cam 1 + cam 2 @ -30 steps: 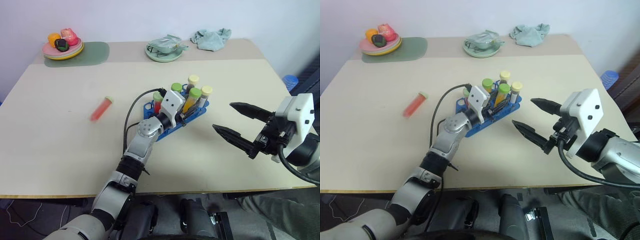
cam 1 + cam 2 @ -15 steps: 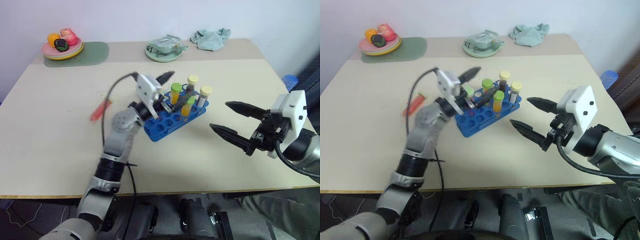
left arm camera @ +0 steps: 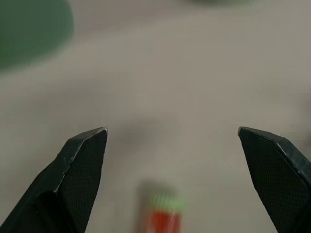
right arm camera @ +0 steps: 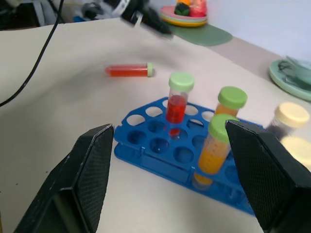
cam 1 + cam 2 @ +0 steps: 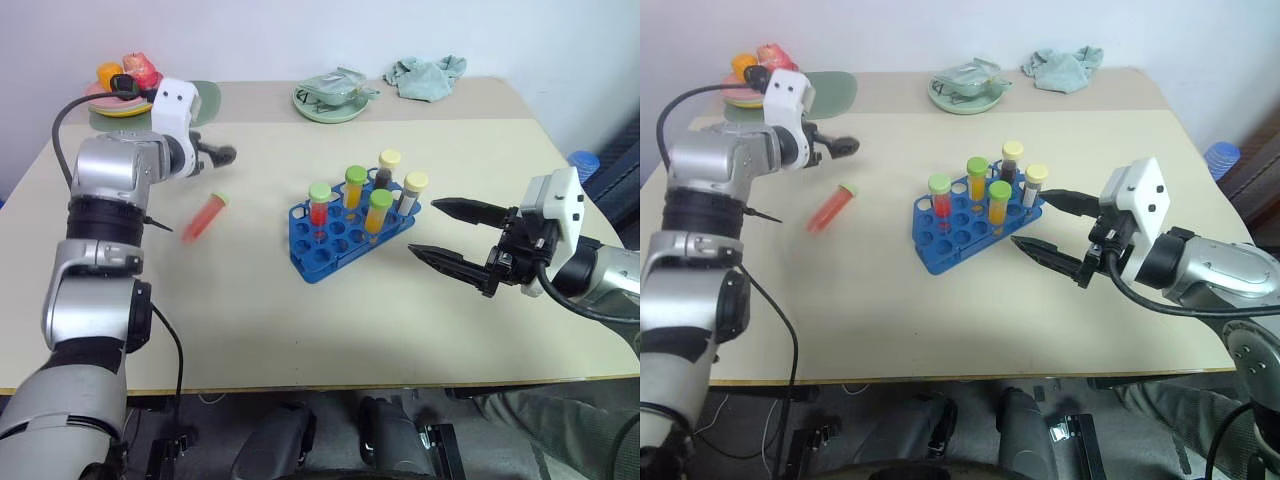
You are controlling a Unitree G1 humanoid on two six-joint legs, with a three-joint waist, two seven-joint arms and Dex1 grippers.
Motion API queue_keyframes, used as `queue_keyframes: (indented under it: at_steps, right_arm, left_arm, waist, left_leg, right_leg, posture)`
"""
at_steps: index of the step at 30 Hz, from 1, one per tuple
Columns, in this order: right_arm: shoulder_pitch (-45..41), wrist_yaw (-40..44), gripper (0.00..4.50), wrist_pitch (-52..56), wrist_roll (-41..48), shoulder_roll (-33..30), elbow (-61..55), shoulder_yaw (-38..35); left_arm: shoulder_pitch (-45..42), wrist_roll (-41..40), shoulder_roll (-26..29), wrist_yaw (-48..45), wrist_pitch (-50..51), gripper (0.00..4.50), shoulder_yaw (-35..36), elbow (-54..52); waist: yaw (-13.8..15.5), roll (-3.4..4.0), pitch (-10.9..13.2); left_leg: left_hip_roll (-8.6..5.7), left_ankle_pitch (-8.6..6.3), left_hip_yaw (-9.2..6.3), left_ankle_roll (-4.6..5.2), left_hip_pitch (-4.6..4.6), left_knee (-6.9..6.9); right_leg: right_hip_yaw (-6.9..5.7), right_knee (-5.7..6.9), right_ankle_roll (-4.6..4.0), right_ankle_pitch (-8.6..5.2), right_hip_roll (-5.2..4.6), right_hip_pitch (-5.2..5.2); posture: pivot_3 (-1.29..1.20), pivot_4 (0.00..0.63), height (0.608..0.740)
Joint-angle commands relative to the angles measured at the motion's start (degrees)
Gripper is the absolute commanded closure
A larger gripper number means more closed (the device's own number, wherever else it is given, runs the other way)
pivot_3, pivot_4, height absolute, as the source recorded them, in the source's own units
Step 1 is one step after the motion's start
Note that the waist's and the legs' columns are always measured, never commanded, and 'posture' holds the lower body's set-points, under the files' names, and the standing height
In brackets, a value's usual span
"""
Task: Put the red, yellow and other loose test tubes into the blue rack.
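Lying flat: red tube (image 5: 204, 216), green cap | blue rack (image 5: 350, 230): 5 upright | both claws wide

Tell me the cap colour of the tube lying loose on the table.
Green, on the loose tube; clearest in the right wrist view.

Soft, even light is falling across the tabletop (image 5: 450, 170), casting faint shadows. The loose red test tube (image 5: 204, 216) is smearing with motion blur. In the left wrist view everything beyond the sharp black fingers (image 3: 80, 170) is blurring out of focus.
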Motion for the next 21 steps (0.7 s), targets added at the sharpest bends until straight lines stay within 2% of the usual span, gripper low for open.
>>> queue_keyframes:
  at_steps: [1, 2, 9, 21]
  right_arm:
    - [-0.8, 0.3, 0.77, -0.7, -0.3, 0.4, -1.0, -0.6]
    - [-0.8, 0.2, 0.77, -0.7, -0.4, 0.5, -1.2, -0.6]
    - [1.4, -2.2, 0.77, 0.8, 1.2, 0.6, -4.5, -3.5]
    - [6.0, -6.3, 0.77, 2.1, 3.9, 1.0, -8.6, -7.7]
  left_arm:
    - [-6.2, 6.5, 0.2, -10.4, -0.9, 0.1, -7.8, 11.1]
    - [-7.4, 8.1, -0.2, -13.3, -2.3, 0.1, -9.7, 14.0]
    - [-13.1, 15.3, -4.5, -15.9, -3.4, 0.1, -12.9, 28.2]
    - [-11.1, 18.6, -5.9, -7.9, -6.7, 0.1, -8.7, 32.5]
  waist:
    - [-0.2, 0.01, 0.0]
    - [-0.3, 0.01, 0.0]
    - [-1.4, -0.02, 0.0]
    - [-1.4, -0.03, 0.0]
  left_leg:
    - [0.0, 0.0, 0.0, 0.0, 0.0, -0.01]
    - [0.0, 0.0, 0.01, 0.0, 0.01, -0.04]
    - [0.01, 0.0, 0.0, 0.0, -0.05, -0.01]
    - [0.01, 0.0, 0.03, 0.0, -0.06, 0.02]
  right_leg:
    - [0.0, -0.01, 0.0, 0.0, 0.0, -0.01]
    - [0.0, -0.02, 0.0, 0.0, 0.0, -0.01]
    - [0.02, 0.04, 0.0, 0.0, -0.03, -0.08]
    - [0.1, 0.14, 0.01, 0.0, -0.18, -0.13]
  posture:
    - [0.0, 0.15, 0.74]
    - [0.0, 0.15, 0.74]
    - [0.0, 0.15, 0.74]
    - [0.0, 0.15, 0.74]
